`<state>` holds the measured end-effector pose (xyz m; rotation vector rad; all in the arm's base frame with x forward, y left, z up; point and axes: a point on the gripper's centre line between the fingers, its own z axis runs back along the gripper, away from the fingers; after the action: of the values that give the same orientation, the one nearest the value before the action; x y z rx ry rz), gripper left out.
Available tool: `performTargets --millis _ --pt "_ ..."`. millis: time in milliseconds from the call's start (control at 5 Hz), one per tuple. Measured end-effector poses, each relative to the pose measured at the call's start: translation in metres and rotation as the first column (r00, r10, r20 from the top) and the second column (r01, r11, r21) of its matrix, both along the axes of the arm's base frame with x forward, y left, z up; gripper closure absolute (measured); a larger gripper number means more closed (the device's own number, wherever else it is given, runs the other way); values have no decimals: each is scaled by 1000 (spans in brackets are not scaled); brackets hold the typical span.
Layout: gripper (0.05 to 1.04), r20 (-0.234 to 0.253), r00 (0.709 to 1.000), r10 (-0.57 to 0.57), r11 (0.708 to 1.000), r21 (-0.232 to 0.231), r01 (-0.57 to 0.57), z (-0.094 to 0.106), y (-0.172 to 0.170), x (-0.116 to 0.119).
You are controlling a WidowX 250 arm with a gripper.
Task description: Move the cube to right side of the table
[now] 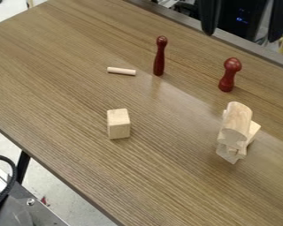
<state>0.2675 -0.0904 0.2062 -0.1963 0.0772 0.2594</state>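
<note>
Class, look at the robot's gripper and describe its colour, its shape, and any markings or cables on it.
The gripper is black, with two long, plain fingers that taper downward to narrow, rounded tips. No marking or cable can be made out on either finger.

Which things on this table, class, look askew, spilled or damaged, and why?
The bunched wooden pieces at the image's right look askew: they sit at differing angles, whereas the pale block, slim red pin and stouter red pin stand upright. No spill or damage stands out.
</note>
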Motion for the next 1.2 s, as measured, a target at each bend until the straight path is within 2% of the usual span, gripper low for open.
performTargets --millis 200,400,600,1000,1200 --pt "84 -33 999 -1 1000 7 1 -9 0 -1" --pt "84 -71 995 67 997 -21 -69 -31 12 -16" --pt "84 -81 987 138 990 -6 -139 -45 32 -29" --pt "84 -148 957 248 968 60 -242 -80 63 -49" --pt "84 -149 950 275 960 87 -265 -90 72 -53"
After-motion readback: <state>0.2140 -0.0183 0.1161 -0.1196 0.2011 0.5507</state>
